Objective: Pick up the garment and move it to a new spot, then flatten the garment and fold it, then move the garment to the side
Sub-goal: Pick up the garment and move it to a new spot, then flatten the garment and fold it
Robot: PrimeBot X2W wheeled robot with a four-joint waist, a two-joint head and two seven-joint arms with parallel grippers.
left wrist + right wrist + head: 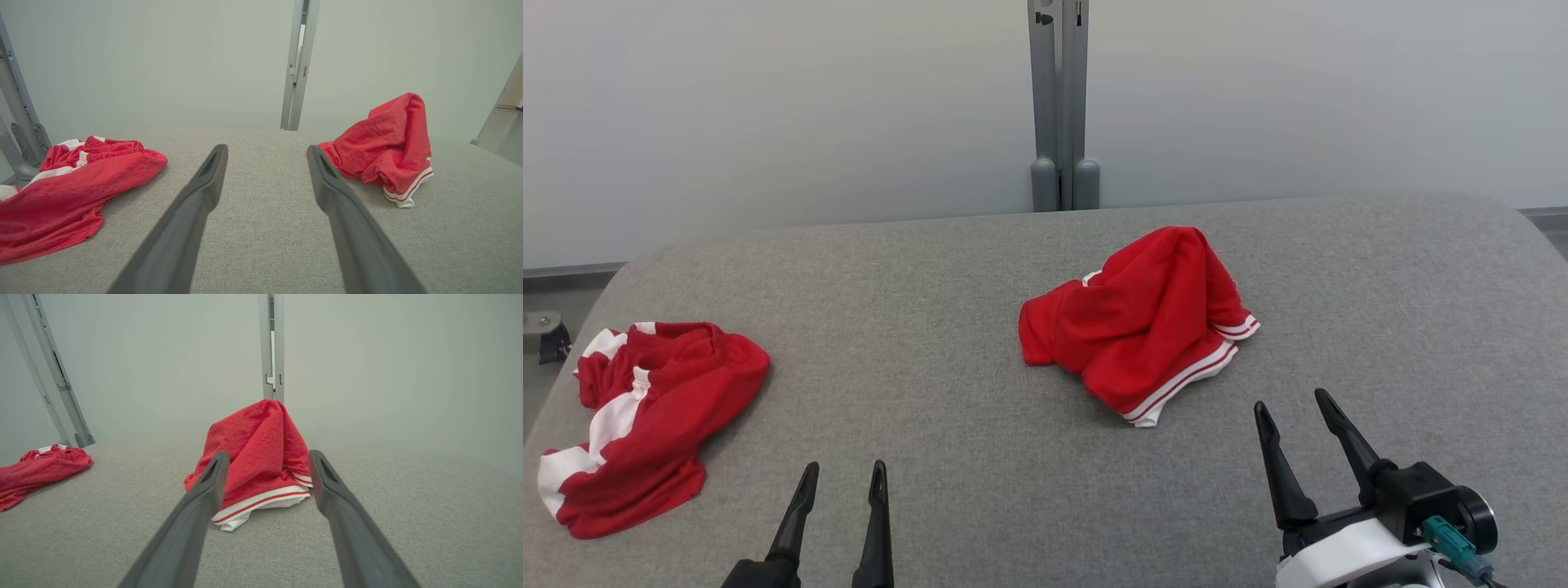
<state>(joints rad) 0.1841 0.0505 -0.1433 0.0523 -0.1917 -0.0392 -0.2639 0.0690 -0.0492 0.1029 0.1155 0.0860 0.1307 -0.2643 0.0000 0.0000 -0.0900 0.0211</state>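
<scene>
A crumpled red garment (1143, 322) with white-striped hems lies heaped at the middle of the grey table, slightly right; it also shows as the garment (384, 151) at the right of the left wrist view and as the garment (257, 457) straight ahead in the right wrist view. My right gripper (1294, 404) is open, just short of its near hem, pointing at it, touching nothing. Over the table's near edge at lower left my left gripper (843, 472) is open with nothing in it, well left of that garment.
A second red and white garment (637, 416) lies bunched at the table's left edge, also seen as that garment (69, 188). The grey padded table (947, 343) ends at a pale wall with a grey upright post (1059, 106) behind the middle.
</scene>
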